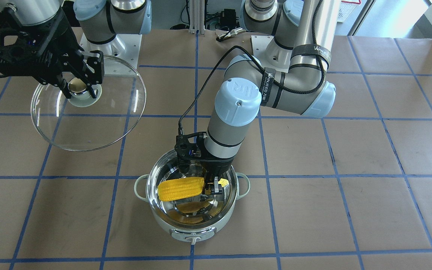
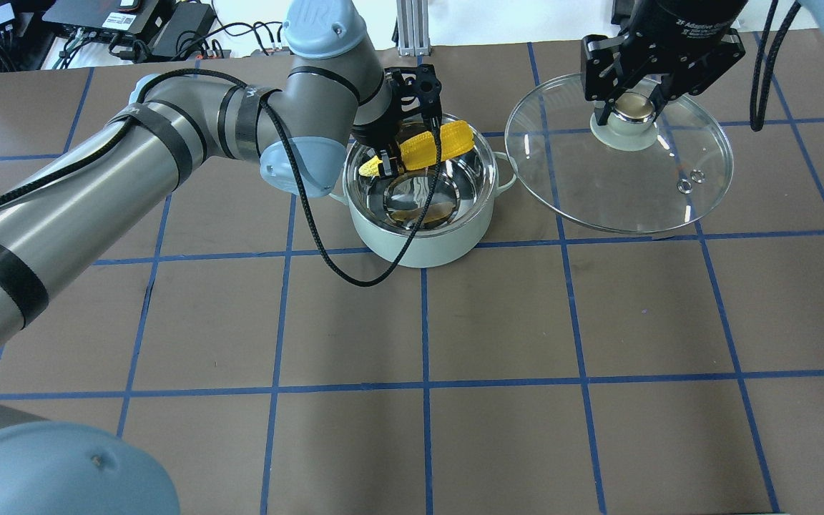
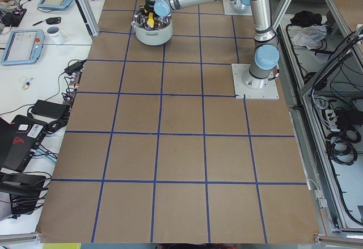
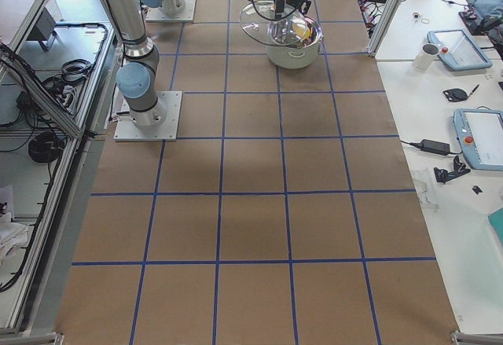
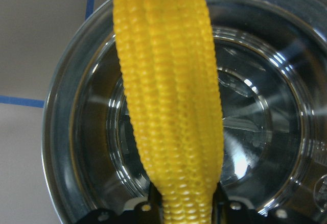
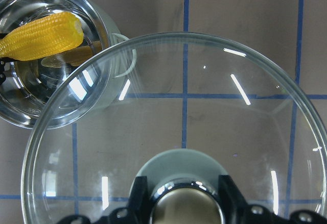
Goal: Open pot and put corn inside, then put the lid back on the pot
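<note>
Here the left tool (image 1: 210, 187) is clenched on the narrow end of the corn (image 1: 180, 188). The ear is held roughly level across the open mouth of the pot (image 2: 419, 239), with its thick end pointed toward the robot's right. The corn is seen at about rim height, and its yellow reflection is shown in the steel bowl beneath it. Contact with the bottom cannot be made out.

The pot is stood uncovered on the table (image 2: 355, 322), its control knob (image 1: 192, 238) turned away from the robot.

The lid (image 2: 619, 193) is held off the pot, on the robot's right of it. It is grasped by its metallic knob (image 6: 186, 208), on which the fingers of the right tool (image 2: 630, 111) are closed from either side. The glass dome appears raised above the table in the right side view. In the right wrist view, its rim is seen just beside the pot's near loop handle (image 2: 505, 174), and the pot's rim is overlapped by it.
</note>
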Motion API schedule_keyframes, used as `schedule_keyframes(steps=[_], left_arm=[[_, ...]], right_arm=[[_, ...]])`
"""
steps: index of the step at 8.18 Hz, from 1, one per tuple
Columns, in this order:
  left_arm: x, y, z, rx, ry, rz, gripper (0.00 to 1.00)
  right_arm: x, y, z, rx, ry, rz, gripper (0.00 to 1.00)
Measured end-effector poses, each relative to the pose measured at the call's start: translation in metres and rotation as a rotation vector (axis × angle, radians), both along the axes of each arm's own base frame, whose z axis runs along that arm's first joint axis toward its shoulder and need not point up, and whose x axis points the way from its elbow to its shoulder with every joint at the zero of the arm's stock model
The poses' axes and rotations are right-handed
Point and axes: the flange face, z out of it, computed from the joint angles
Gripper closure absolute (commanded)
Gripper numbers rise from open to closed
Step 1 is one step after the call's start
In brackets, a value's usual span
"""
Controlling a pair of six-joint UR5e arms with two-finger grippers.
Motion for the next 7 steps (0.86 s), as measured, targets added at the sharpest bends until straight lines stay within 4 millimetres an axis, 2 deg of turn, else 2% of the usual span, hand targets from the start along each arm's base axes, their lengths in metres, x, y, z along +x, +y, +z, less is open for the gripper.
schedule_keyframes(steps=[2,3,5,7], left_arm=[[0.004,-0.001,0.0,-0.01,-0.044,0.012,0.33],[0.006,0.0,0.003,-0.016,-0.056,0.015,0.3],[0.006,0.002,0.011,-0.026,-0.061,0.019,0.3],[0.015,0.017,0.044,-0.006,-0.065,0.052,0.3]], right_arm=[[0.0,0.001,0.001,-0.002,0.0,0.001,0.67],[0.001,0.001,0.001,-0.002,0.0,0.001,0.67],[0.001,0.001,0.001,-0.003,0.0,0.002,0.67],[0.001,0.001,0.002,-0.004,-0.001,0.002,0.67]])
